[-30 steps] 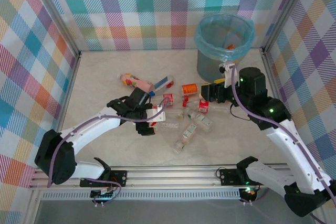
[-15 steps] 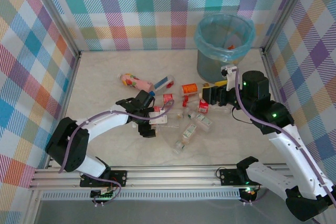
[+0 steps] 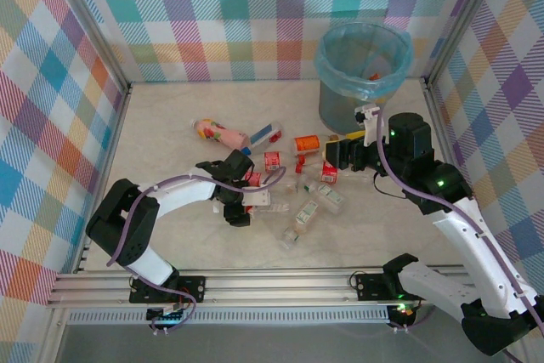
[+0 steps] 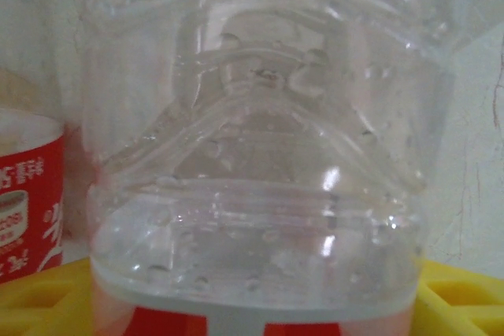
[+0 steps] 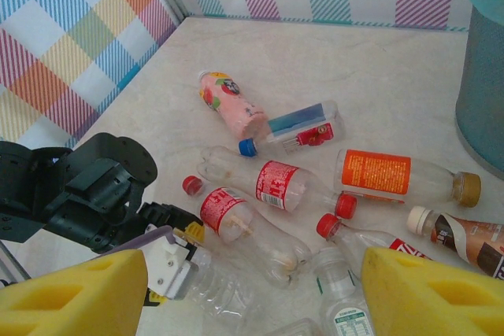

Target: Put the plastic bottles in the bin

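Bin: one; the bin (image 3: 364, 82), grey with a light-blue bag, stands upright in the upper right of the top view.
In the bin: one small orange item (image 3: 372, 75); too small to name.
Plastic bottles: at least nine, all lying on the table (image 3: 170, 125) at mid-frame, left of and below the bin.
Counted kinds, right wrist view: one pink bottle (image 5: 232, 101); one blue-labelled bottle (image 5: 303, 123); one orange-labelled bottle (image 5: 390, 172); three red-labelled bottles (image 5: 272, 184); one brown bottle (image 5: 465, 235) at the right edge.
Left gripper: the left gripper (image 3: 245, 201) sits low at centre-left; its yellow pads (image 4: 47, 300) stand either side of one clear bottle (image 4: 252, 155); whether they press on it I cannot tell.
Right gripper: the right gripper (image 5: 253, 297) has its jaws wide apart, with nothing between them; it hangs above the bottles.
Top view alone: both arms; the bin's open mouth.
Left wrist view alone: the clear bottle's ribs and droplets; a red label at the left edge.
Right wrist view alone: cap colours, namely red, blue, white and brown.
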Robot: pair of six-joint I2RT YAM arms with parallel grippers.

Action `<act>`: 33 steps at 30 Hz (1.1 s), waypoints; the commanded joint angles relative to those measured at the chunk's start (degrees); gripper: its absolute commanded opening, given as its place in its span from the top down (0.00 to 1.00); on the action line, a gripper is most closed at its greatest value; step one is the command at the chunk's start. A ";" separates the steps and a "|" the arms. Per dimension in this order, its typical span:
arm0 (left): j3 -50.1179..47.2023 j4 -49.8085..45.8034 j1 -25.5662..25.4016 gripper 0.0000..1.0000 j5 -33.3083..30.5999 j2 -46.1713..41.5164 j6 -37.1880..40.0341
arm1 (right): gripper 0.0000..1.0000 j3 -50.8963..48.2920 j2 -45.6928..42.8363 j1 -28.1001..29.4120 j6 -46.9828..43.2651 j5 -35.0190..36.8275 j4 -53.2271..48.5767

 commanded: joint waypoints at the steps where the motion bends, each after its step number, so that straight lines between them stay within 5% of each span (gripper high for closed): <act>1: 0.53 -3.31 0.53 0.31 1.12 0.49 1.06 | 0.28 -0.68 -0.16 0.42 -0.34 -0.75 0.37; 11: 1.73 -7.61 0.62 0.43 3.59 -5.16 0.41 | 0.28 0.25 -1.52 0.39 -0.79 0.05 -0.27; 22: 1.19 -3.47 2.04 0.43 6.07 -24.87 -7.23 | 0.28 2.21 -2.88 0.42 1.31 -3.89 2.56; 33: 1.57 14.27 2.11 0.45 22.41 -34.95 -24.85 | 0.29 3.48 0.65 4.55 6.21 -15.45 14.46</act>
